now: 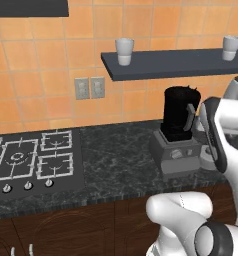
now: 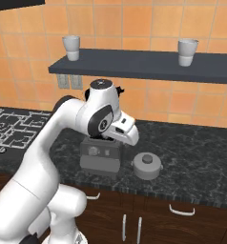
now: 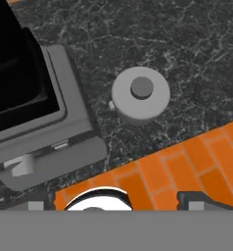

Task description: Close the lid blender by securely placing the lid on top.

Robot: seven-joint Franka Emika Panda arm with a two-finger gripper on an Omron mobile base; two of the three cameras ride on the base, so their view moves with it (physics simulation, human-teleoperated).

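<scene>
gripper [image 3: 113, 198]: wide open, nothing between the fingers, hanging well above the bench and looking down at it
lid [image 3: 140, 94]: sitting flat on the bench, knob up, ahead of the open fingertips in the hand view, clear of both of them
lid, from the side [image 2: 147, 165]: resting just beside the blender base, low and off to the right of the wrist, not touching it
blender [image 1: 178, 131]: black jar upright on its grey base, mouth open, no cap on it; sits right next to the arm's forearm in the left base view
bench [image 3: 187, 49]: dark speckled stone, carrying both blender and lid
done so far: honestly not much, lid not yet picked up, jar uncovered
left to do: drop down over the lid, close on it (probably the little knob or the rim), lift, carry over the jar mouth, set it down and press so it seats
progress guess: early, pre-grasp stage
watch out for: jar handle and base corner close by on the way across
</scene>
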